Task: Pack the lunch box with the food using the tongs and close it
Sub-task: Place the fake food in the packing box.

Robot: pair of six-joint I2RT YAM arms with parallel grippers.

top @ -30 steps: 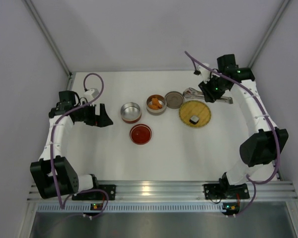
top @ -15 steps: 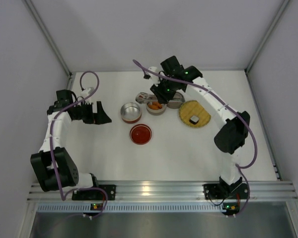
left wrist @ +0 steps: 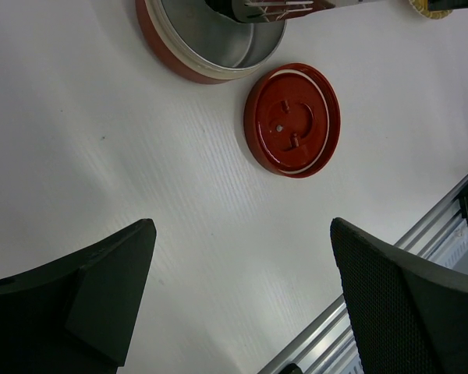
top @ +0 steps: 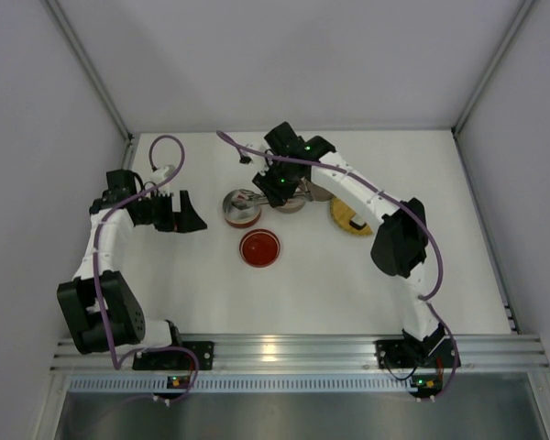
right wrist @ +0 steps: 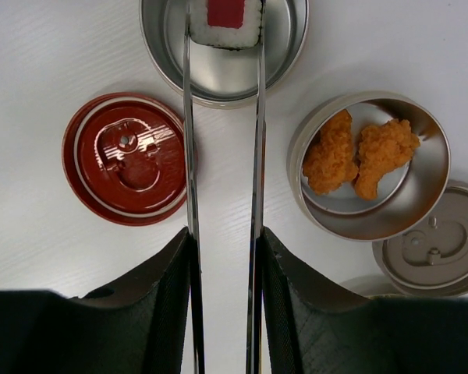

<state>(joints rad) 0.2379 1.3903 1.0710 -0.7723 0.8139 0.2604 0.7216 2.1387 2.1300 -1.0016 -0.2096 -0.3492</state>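
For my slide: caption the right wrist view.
Tongs in the right gripper hold a sushi roll over the empty tin.

Bright, even overhead light; faint shadows, sharp focus

The tongs (right wrist: pixel 189 156) are bright polished metal. The open tin (right wrist: pixel 218 78) is brushed metal, satin inside; the red lid (right wrist: pixel 129 160) is glossy and smooth. The orange chunks (right wrist: pixel 330 156) look rough and crumbed, the roll (right wrist: pixel 225 22) grainy. The table (left wrist: pixel 179 195) is matt white, faintly ribbed.
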